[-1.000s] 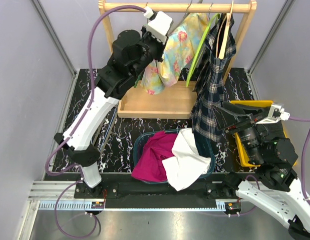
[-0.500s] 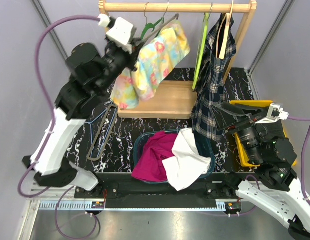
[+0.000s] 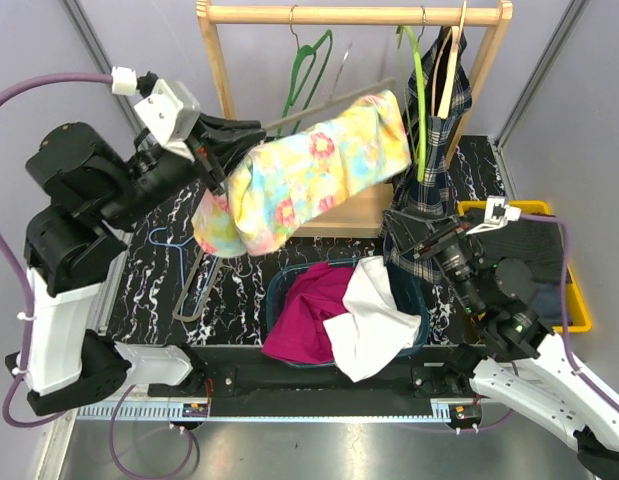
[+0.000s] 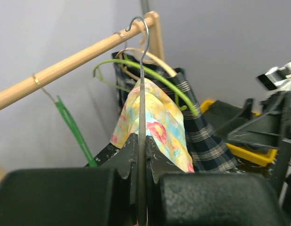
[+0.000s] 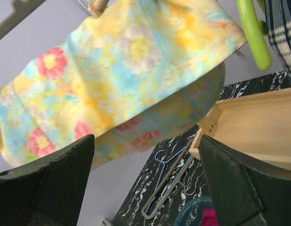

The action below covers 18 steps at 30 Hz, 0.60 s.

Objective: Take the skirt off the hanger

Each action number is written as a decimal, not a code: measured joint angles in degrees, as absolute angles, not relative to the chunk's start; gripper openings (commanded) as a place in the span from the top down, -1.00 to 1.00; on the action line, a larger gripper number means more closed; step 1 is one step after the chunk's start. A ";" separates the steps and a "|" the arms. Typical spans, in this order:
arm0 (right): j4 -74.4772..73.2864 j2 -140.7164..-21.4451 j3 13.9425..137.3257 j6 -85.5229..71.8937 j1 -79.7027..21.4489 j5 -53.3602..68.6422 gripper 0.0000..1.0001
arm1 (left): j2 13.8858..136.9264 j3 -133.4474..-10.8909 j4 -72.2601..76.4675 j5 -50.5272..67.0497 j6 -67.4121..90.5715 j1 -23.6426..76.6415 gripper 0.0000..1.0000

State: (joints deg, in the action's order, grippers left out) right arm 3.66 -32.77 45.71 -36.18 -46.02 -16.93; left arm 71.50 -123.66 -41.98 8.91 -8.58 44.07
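Top external view, centre: the floral skirt (image 3: 309, 175) hangs slanted on a wire hanger (image 3: 329, 103), below the wooden rack (image 3: 359, 14) rail, above open table. Left gripper (image 4: 140, 150) pinches the hanger wire. Right gripper (image 5: 146, 141) is spread wide beneath the skirt, empty.

Black, white-veined marble-pattern worktop (image 3: 239, 285). The wooden tray base of the clothes rack (image 3: 364, 215) stood at the far middle. A teal basket (image 3: 277, 285) sat near the front edge at centre, and a yellow bin (image 3: 574, 300) at the right edge. Two loose hangers lay flat on the left side, one blue (image 3: 167, 238) and one grey (image 3: 194, 290), close together.
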 measured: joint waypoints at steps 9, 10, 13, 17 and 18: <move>20.10 -30.41 35.14 -47.72 -46.02 -17.04 -0.99 | 65.23 -123.13 -47.66 13.96 -7.20 43.53 1.00; 22.04 -30.50 34.28 -49.04 -46.02 -17.06 -0.99 | 64.66 -123.13 -47.88 14.22 -7.01 43.38 1.00; 26.59 -32.05 32.82 -52.60 -46.02 -17.08 -0.99 | 63.35 -123.15 -47.88 15.00 -6.52 42.92 1.00; 32.29 -37.01 32.62 -56.25 -46.02 -16.91 -1.00 | 63.11 -123.52 -47.86 15.84 -5.82 42.54 1.00; 33.65 -38.22 32.49 -56.90 -46.02 -16.88 -0.99 | 63.20 -123.52 -47.88 16.08 -5.63 42.39 1.00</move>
State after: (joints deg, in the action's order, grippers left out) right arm 33.65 -38.22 32.49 -56.90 -46.02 -16.88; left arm 63.20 -123.52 -47.88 16.08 -5.63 42.39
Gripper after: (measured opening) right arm 0.994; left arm 0.047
